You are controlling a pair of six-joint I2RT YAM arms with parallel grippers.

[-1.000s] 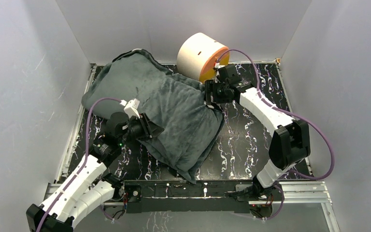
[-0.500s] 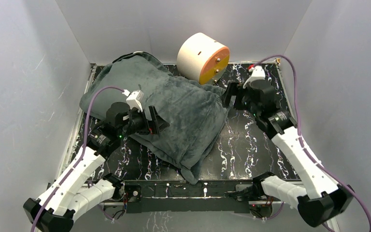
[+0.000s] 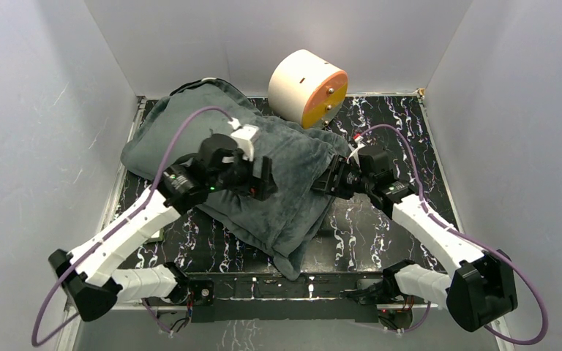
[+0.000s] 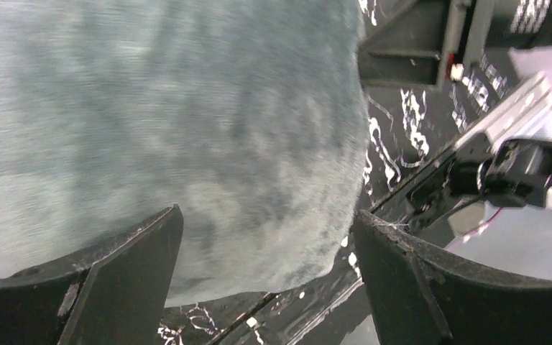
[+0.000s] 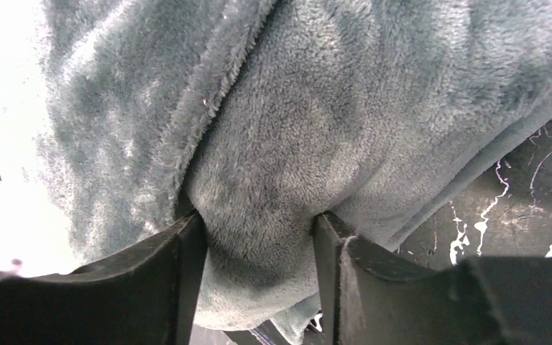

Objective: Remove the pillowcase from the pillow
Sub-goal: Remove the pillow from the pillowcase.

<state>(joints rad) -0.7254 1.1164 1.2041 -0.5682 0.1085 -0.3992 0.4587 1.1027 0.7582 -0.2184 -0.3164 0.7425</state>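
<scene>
Pillowcase (image 3: 293,201) is still on, plush grey side up, lying plump on the marbled table (image 3: 366,230) left of centre. Your left gripper (image 4: 266,223) just let go and hovers wide open mid-cushion. Your right gripper (image 5: 259,223) swung back in and is now closing on a fuzzy fold at the right edge, so a pull looks next.

pillowcase (image 3: 183,124): plain dark grey | tabletop (image 3: 358,227): black, white marble veins | cylinder (image 3: 296,80): cream side, orange end face | arm links (image 3: 128,234): white, black joints | walls (image 3: 44,110): pale grey
</scene>
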